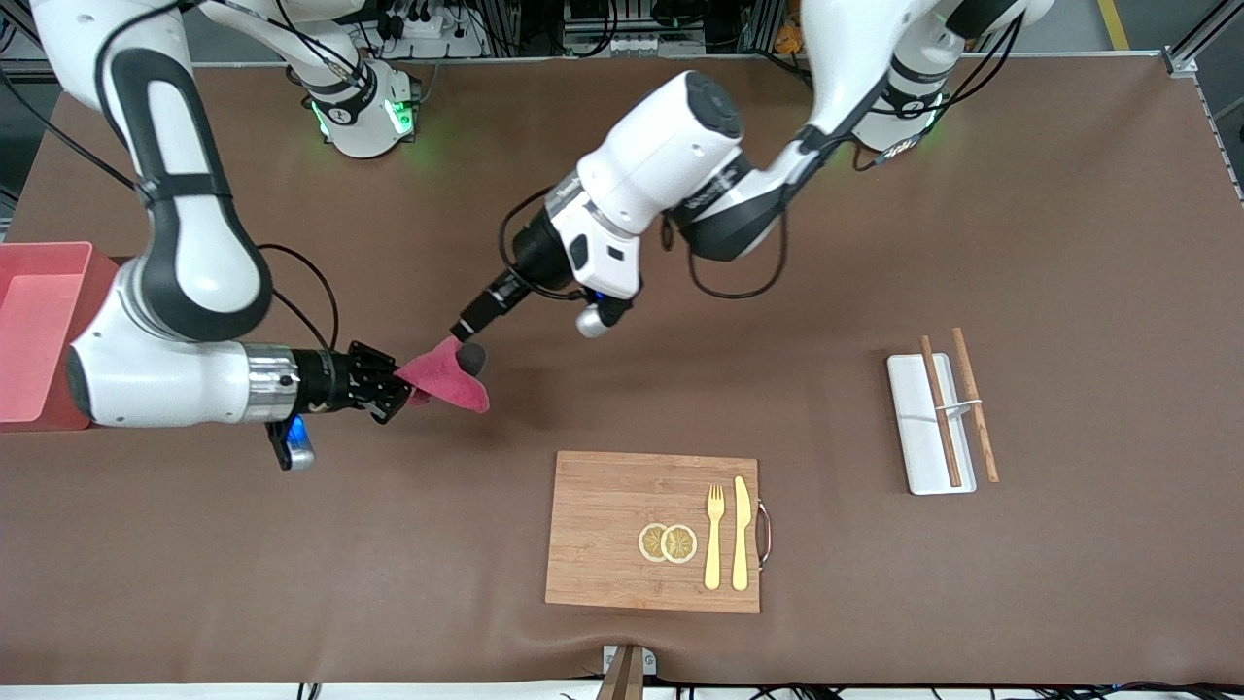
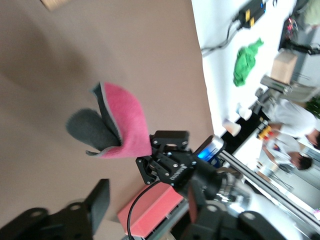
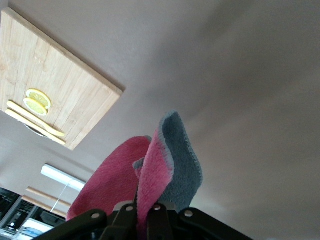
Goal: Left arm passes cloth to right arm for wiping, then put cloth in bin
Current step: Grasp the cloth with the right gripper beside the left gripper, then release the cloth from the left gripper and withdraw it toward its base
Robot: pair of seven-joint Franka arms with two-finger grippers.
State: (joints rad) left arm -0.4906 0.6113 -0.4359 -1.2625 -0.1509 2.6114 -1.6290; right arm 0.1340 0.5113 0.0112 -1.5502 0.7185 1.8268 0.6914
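The magenta-red cloth [image 1: 445, 381] with its dark grey reverse hangs folded in the air above the brown table. My right gripper [image 1: 400, 389] is shut on one edge of it. The right wrist view shows the fingers [image 3: 125, 212] pinching the cloth [image 3: 167, 165]. My left gripper [image 1: 469, 337] sits just above the cloth's upper corner, open and holding nothing. In the left wrist view its finger [image 2: 97, 200] is apart from the cloth [image 2: 122, 125]. The pink bin [image 1: 39, 331] stands at the right arm's end of the table and also shows in the left wrist view [image 2: 150, 212].
A wooden board [image 1: 603, 525] with two lemon slices, a fork and a knife lies nearer the front camera than the cloth. A white tray [image 1: 918, 437] with chopsticks lies toward the left arm's end.
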